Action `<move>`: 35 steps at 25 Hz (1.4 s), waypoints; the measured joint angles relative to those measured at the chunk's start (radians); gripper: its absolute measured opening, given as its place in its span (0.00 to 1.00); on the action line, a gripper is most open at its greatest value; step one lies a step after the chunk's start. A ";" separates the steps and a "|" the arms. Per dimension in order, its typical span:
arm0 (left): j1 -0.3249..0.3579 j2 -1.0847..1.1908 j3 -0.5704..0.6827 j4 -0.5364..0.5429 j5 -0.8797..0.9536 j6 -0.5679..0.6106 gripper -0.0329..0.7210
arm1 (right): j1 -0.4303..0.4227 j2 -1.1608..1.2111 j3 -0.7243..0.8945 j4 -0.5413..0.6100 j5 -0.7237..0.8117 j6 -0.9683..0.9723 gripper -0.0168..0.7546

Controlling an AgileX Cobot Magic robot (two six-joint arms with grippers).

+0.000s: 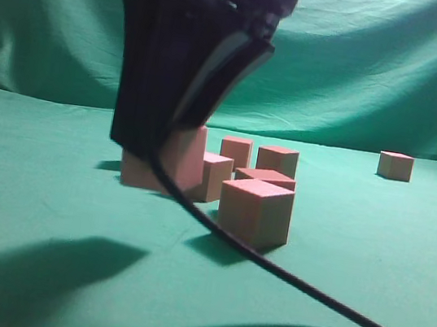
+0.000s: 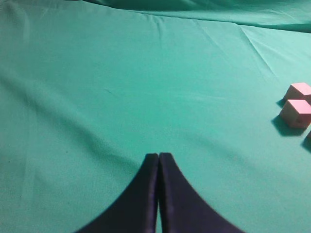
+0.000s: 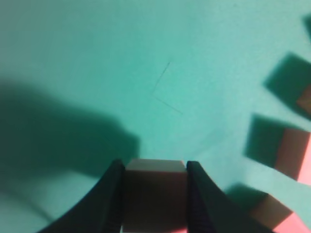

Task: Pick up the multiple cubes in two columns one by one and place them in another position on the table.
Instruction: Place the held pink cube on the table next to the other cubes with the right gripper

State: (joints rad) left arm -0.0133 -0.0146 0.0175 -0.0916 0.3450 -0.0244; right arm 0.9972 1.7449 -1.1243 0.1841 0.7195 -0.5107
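left gripper (image 2: 158, 160): jaws pressed together (empty) | right gripper (image 3: 154, 170): jaws clamped on a cube (image 3: 154, 194)

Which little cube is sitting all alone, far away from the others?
The cube at the far right of the exterior view. It stands by itself on the table, while the other cubes crowd together near the right gripper.

Lighting moderate, from above. Dark soft-edged shadows fall on the bench (image 1: 34, 185) beneath the right hand (image 3: 154, 194). Close-range views are blurred; that hand is out of focus. No glare.
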 joint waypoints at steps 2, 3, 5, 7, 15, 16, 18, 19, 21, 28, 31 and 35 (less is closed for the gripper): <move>0.000 0.000 0.000 0.000 0.000 0.000 0.04 | 0.000 0.016 0.000 -0.011 -0.015 0.000 0.36; 0.000 0.000 0.000 0.000 0.000 0.000 0.04 | 0.000 0.024 0.000 -0.018 -0.020 0.000 0.36; 0.000 0.000 0.000 0.000 0.000 0.000 0.04 | 0.000 0.038 0.000 -0.031 -0.027 -0.002 0.36; 0.000 0.000 0.000 0.000 0.000 0.000 0.04 | 0.000 0.047 0.000 -0.048 -0.033 -0.002 0.36; 0.000 0.000 0.000 0.000 0.000 0.000 0.04 | 0.000 0.083 0.000 -0.061 -0.044 -0.002 0.36; 0.000 0.000 0.000 0.000 0.000 0.000 0.04 | 0.000 0.083 0.000 -0.061 -0.048 -0.002 0.36; 0.000 0.000 0.000 0.000 0.000 0.000 0.04 | 0.000 0.085 0.000 -0.061 -0.056 -0.002 0.36; 0.000 0.000 0.000 0.000 0.000 0.000 0.04 | 0.000 0.085 0.000 -0.061 -0.057 -0.002 0.36; 0.000 0.000 0.000 0.000 0.000 0.000 0.04 | 0.000 0.085 0.000 -0.061 -0.060 -0.002 0.36; 0.000 0.000 0.000 0.000 0.000 0.000 0.04 | 0.000 0.085 0.000 -0.059 -0.065 -0.002 0.36; 0.000 0.000 0.000 0.000 0.000 0.000 0.04 | 0.000 0.086 -0.002 -0.059 -0.065 -0.002 0.36; 0.000 0.000 0.000 0.000 0.000 0.000 0.04 | 0.000 0.087 -0.055 -0.059 0.009 0.000 0.64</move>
State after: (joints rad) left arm -0.0133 -0.0146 0.0175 -0.0916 0.3450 -0.0244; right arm 0.9972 1.8321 -1.1789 0.1252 0.7285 -0.5107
